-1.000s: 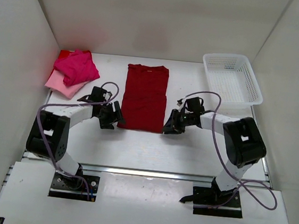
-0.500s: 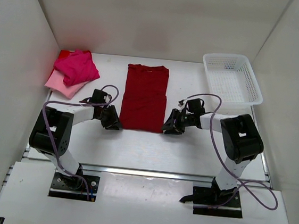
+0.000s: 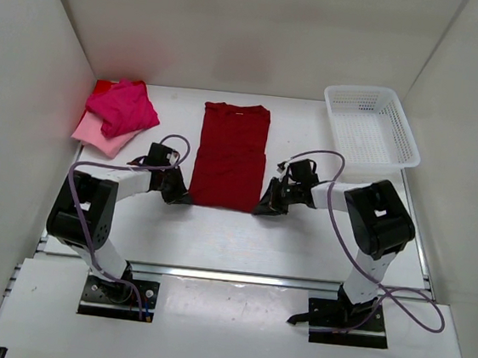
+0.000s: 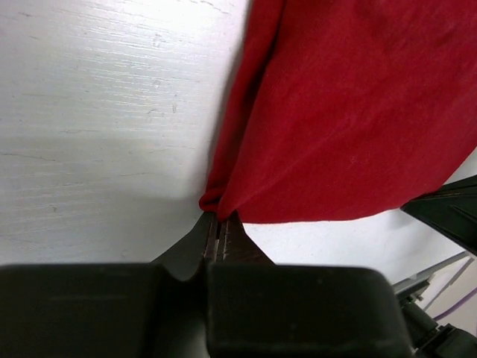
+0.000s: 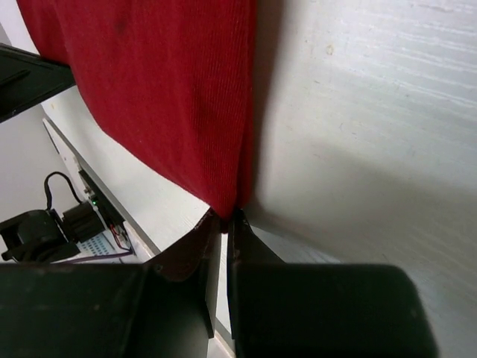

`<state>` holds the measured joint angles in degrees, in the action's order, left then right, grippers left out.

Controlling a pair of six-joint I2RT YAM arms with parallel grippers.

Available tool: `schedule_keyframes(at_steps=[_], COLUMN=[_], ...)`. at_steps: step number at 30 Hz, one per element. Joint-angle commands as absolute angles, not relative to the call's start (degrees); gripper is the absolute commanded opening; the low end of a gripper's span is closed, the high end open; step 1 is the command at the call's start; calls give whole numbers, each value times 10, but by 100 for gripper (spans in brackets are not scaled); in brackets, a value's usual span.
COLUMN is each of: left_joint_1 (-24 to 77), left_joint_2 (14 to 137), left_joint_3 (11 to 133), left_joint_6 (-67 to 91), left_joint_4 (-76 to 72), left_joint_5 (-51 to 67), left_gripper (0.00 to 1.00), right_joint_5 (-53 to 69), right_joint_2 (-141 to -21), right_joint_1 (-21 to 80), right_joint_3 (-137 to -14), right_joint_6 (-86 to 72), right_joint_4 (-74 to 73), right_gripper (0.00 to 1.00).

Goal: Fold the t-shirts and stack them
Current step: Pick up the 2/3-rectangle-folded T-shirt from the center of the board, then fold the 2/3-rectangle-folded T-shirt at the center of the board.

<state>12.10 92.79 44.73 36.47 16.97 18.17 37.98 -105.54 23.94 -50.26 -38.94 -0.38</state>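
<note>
Our pincers have just snapped shut: the left pincer (image 4: 220, 224) pinches the near left corner of the dark crimson t-shirt (image 3: 231, 157), the right pincer (image 5: 223, 218) its near right corner. The shirt lies flat on the bench (image 3: 216, 236); we judge the fold can start.

Four t-shirts (image 3: 231, 153), one mesh basket (image 3: 361, 89), two arms (image 3: 119, 182)

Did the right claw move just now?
Yes. The right gripper slid left, away from the basket, to the red shirt's near corner and shut on it.
</note>
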Motion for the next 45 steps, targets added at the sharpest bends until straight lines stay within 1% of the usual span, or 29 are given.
schedule_keyframes(at_steps=[1,4,6,8,10,11,13,14,15,16,18,19,20,21,22,23,25,27,28,29,31,32,34,35,37,43,45], left_joint_1=[128,155,181,204,200,201,218,229,232,231,225,227,228,222,215,206,196,178,178,170,159,156,158,155,155,130,123], left_joint_2=[905,857,826,766,709,680,639,615,603,589,608,620,643,679,696,733,791,866,903,921,995,1012,1074,1090,1143,1248,1266], left_joint_3=[451,440,426,393,361,350,335,336,340,356,410,461,516,541,593,645,713,802,823,866,939,954,1011,1023,1057,1135,1156], left_joint_6=[331,313,303,305,309,307,316,329,336,342,337,327,317,309,305,302,299,298,296,294,292,294,293,294,296,329,337], left_joint_4=[203,254,317,360,394,434,478,496,511,519,541,543,544,542,540,533,526,515,516,518,526,530,532,538,533,513,511], left_joint_5=[146,140,141,147,168,164,163,176,171,171,147,136,114,100,98,97,82,72,53,49,37,38,26,23,26,21,17], left_gripper=[0,0,0,0,0,0,0,0,0,0,0,0,0,0,0,0,0,0,0,0,0,0,0,0,0,0,0], right_joint_5=[347,344,336,317,311,306,282,269,253,265,309,328,332,331,325,327,334,327,330,334,335,329,323,324,321,337,346], right_joint_2=[-1030,-976,-925,-847,-784,-744,-688,-656,-637,-631,-640,-644,-668,-701,-718,-760,-849,-915,-957,-980,-1065,-1085,-1172,-1217,-1263,-1384,-1431], right_joint_1=[241,243,257,288,314,335,362,368,352,336,254,237,214,200,186,180,154,141,128,124,119,113,108,102,99,86,87], right_joint_3=[-482,-434,-397,-345,-303,-283,-274,-293,-307,-327,-360,-386,-428,-477,-496,-544,-619,-723,-751,-804,-914,-943,-1044,-1069,-1146,-1288,-1337], right_joint_6=[-381,-377,-368,-370,-386,-401,-424,-420,-410,-398,-368,-360,-339,-315,-288,-269,-248,-235,-228,-229,-217,-216,-207,-209,-211,-242,-250], right_joint_4=[4,-21,-46,-70,-99,-117,-172,-191,-226,-242,-250,-255,-255,-267,-272,-278,-272,-282,-286,-298,-312,-329,-351,-365,-375,-388,-393], right_gripper=[0,1,0,0,0,1,0,0,0,0,0,0,0,0,0,0,0,0,0,0,0,0,0,0,0,0,3])
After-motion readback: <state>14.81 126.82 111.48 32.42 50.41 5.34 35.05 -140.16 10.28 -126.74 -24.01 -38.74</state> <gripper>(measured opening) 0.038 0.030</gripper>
